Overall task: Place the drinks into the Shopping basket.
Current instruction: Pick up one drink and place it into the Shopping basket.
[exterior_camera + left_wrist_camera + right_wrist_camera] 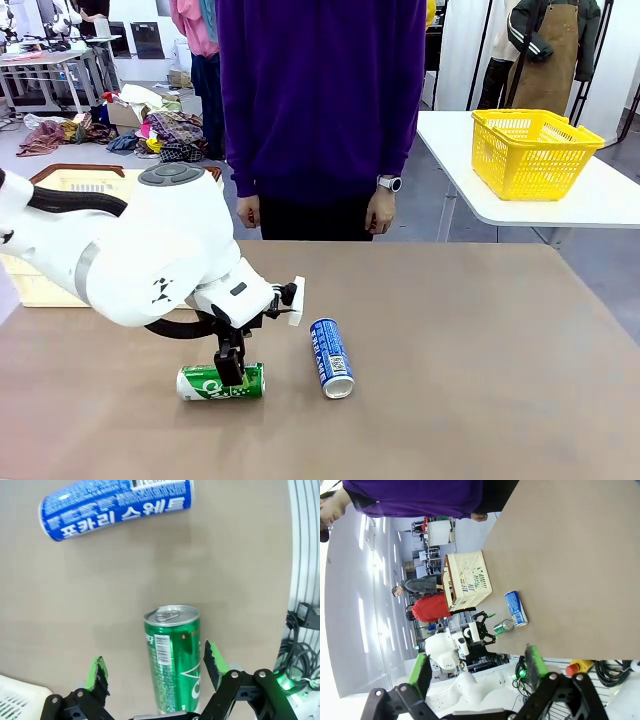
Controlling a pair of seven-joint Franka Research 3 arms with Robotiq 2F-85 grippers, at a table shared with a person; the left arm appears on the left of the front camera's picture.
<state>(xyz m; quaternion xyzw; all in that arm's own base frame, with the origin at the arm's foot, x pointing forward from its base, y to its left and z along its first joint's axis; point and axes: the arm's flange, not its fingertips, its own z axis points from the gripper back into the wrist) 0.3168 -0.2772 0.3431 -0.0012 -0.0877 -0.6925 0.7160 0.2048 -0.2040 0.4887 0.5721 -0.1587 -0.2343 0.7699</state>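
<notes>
Right end effector (478, 664) wide open, empty. Left end effector (154, 660) open, straddling green can (205, 383) lying on worktop (450, 340), not gripped yet. Blue can (331, 357) lies near it. Shopping basket (35, 288) at far left: neither can is in, so both are left to do.

This is a big robot lab. A white robot arm (150, 250) reaches over a brown table (480, 330), and cables (615, 670) and a red button (575, 669) sit past its edge. Farther back are a white table (600, 200) with a yellow basket (530, 150) and heaps of clothes (170, 135) on the floor.

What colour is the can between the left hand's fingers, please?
Green can; best in left wrist view.
</notes>
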